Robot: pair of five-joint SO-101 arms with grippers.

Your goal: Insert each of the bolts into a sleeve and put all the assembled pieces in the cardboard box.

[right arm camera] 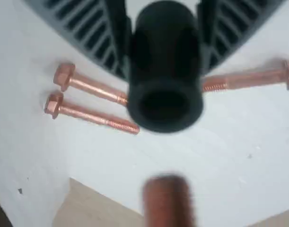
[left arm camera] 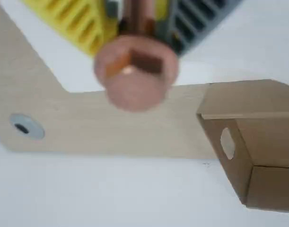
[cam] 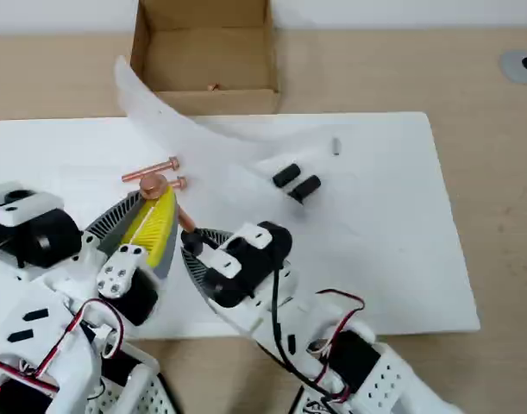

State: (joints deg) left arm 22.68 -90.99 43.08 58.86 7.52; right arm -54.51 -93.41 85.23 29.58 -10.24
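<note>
My left gripper [cam: 153,207], with one yellow and one grey finger, is shut on a copper bolt [cam: 153,185]; its hex head [left arm camera: 135,71] faces the left wrist camera. My right gripper [cam: 194,242] is shut on a black sleeve [right arm camera: 165,92] just past the bolt's threaded end, whose tip [right arm camera: 168,201] points at the sleeve's open bore. Two loose bolts [cam: 151,169] [cam: 178,182] lie beside the left fingers, a third under the left gripper. Two more black sleeves [cam: 286,175] [cam: 306,188] rest mid-mat. The cardboard box [cam: 204,97] stands at the back, a small copper piece [cam: 213,87] inside.
The loose bolts and sleeves lie on a white mat [cam: 392,259] on the wooden table. A clear plastic bag [cam: 185,125] is spread between the box and the sleeves, with a small grey piece [cam: 335,147] nearby. A grey disc [cam: 520,65] sits at the far right of the table.
</note>
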